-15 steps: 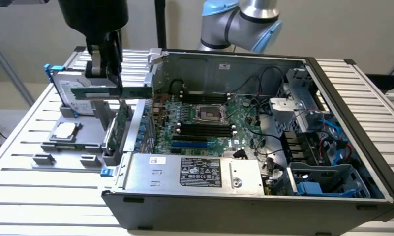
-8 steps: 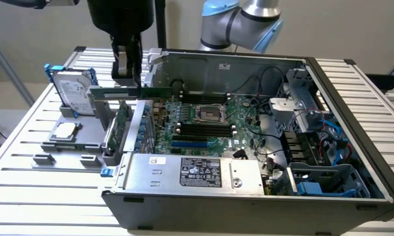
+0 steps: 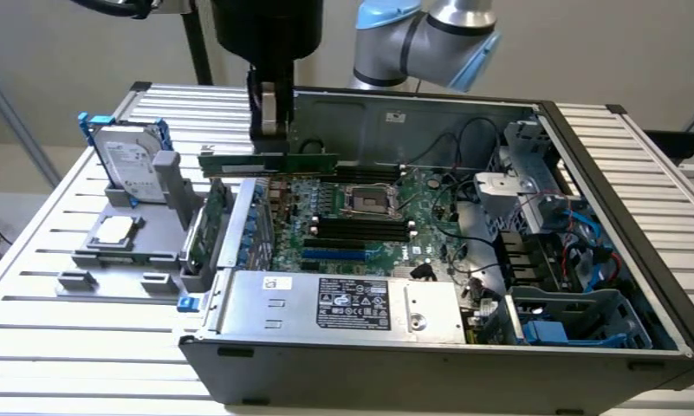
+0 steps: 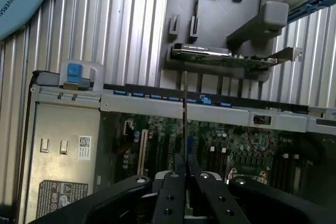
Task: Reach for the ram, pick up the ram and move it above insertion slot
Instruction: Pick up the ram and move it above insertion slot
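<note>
The ram is a thin green stick hanging level over the open computer case, toward the exterior view's left and back. My gripper comes down from above and is shut on its top edge. In the wrist view the ram shows edge-on as a thin dark line running out from between my gripper fingers. The insertion slot is one of several parallel black sockets on the motherboard, below the ram and farther from the exterior camera, just past the CPU socket.
A green expansion card stands along the case's wall on the exterior view's left. A hard drive in a blue caddy and a grey fixture sit outside it. A labelled metal box fills the case's front; cables and a drive cage crowd the right.
</note>
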Action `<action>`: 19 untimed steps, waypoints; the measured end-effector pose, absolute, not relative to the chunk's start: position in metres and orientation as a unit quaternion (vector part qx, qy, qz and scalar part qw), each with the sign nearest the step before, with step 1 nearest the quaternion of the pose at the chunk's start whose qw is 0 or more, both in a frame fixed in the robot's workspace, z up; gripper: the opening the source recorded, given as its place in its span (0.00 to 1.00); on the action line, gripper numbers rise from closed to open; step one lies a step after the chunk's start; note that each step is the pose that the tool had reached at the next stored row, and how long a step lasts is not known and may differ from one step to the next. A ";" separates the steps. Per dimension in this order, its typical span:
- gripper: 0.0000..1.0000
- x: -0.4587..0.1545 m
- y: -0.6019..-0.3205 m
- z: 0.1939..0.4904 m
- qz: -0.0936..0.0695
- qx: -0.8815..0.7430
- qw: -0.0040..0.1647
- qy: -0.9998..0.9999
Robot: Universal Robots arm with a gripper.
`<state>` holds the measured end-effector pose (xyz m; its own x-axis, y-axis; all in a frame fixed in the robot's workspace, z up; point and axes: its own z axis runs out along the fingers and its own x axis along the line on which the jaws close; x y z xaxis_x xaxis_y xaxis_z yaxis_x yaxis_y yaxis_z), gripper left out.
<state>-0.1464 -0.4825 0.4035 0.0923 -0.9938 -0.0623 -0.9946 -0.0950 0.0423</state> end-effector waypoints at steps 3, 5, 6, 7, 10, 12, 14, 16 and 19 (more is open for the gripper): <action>0.13 -0.133 -0.480 0.403 0.037 -0.739 0.005 0.673; 0.13 -0.124 -0.477 0.403 0.037 -0.739 0.005 0.673; 0.13 -0.120 -0.475 0.403 0.037 -0.739 0.005 0.673; 0.13 -0.117 -0.473 0.402 0.037 -0.739 0.005 0.673; 0.13 -0.107 -0.465 0.401 0.037 -0.739 0.005 0.673; 0.13 -0.100 -0.459 0.400 0.037 -0.739 0.005 0.673; 0.13 -0.095 -0.453 0.399 0.037 -0.739 0.005 0.673; 0.13 -0.089 -0.447 0.398 0.037 -0.739 0.005 0.673; 0.13 -0.080 -0.441 0.396 0.037 -0.739 0.005 0.673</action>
